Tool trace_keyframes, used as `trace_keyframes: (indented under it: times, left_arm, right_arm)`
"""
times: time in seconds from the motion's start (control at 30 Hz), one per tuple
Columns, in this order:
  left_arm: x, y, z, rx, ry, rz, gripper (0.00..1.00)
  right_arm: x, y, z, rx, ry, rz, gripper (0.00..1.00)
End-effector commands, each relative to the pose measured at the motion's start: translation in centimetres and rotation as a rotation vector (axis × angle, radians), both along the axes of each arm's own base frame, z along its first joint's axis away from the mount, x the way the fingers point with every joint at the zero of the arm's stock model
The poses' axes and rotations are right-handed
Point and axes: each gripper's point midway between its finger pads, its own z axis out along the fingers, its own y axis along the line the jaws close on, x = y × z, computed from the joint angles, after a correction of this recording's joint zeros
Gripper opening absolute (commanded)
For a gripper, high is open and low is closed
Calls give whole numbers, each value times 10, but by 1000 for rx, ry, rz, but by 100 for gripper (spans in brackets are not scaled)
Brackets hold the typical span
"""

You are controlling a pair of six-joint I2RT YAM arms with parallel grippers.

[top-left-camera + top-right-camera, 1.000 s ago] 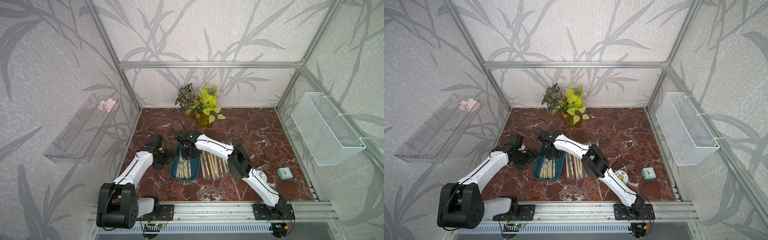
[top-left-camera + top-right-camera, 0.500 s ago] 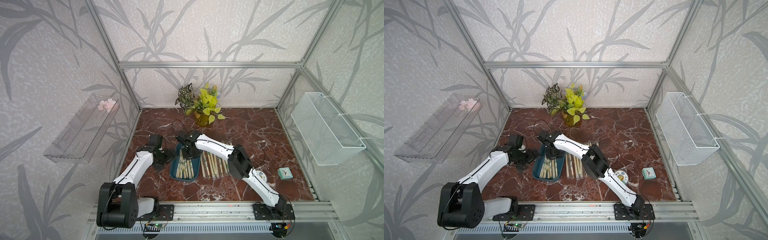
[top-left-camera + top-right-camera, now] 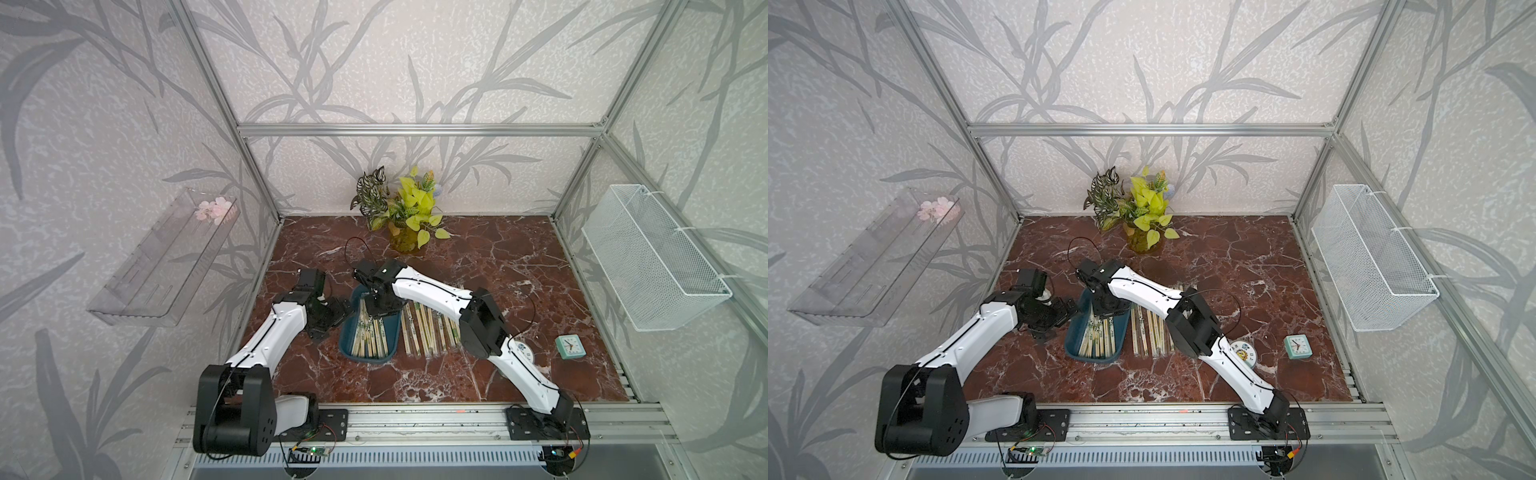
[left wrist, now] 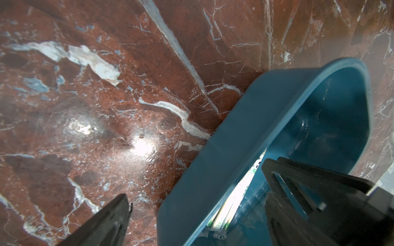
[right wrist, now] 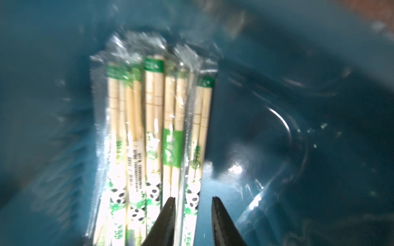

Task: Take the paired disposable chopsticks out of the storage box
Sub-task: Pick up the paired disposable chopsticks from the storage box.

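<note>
Red-brown marble makes up the surface (image 3: 478,266), walled by leaf-patterned panels. The blue box (image 3: 345,349) sits toward its left-centre with a bundle of wrapped chopsticks (image 3: 368,338) lying lengthwise inside. Just beside the box, on its right, a row of pairs (image 3: 428,332) lies on the marble.

Over the last second very little changes. Both arms hold nearly the same pose, and the right end effector (image 3: 379,309) stays low over the far end of the box. Its fingers (image 5: 166,219) widen only a shade. In the right wrist view they stand a narrow gap apart, straddling the outermost pair of the bundle, with a sliver of space on each side. I judge that the pinch is not yet made and this pick is at its closing step. Several pairs remain in the box, so the job looks partly done.

The left end effector (image 4: 195,179) is spread wide, astride the box's side wall, with one finger over the marble outside and the other inside the box. Whether either finger touches the wall I cannot tell. It looks placed to steady the box.

In both top views the right wrist covers the far ends of the bundle. The right wrist view is blurred, so the sleeve edges are hard to trace. A round object (image 3: 1244,353) lies half under the right forearm.
</note>
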Motion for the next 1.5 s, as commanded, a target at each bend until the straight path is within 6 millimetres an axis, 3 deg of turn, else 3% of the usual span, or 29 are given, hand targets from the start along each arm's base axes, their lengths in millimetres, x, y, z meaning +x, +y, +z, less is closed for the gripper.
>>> trace_keyframes:
  times: [0.0,0.3,0.83,1.47]
  left_arm:
    - [-2,2,-1,8,4,1,100]
    - [-1,3,-1,10,1,3,100]
    - [3,1,-5,-4,-3,7,100]
    - [7,-1,-5,-9,0,3,100]
  right_arm:
    - [-1,-14,6,-38,-9,7,30]
    - [-8,-18,-17,-83,36,25,30]
    - [-15,-9,-4,-61,33,43,30]
    - [-29,-13,-29,-152,94,110,28]
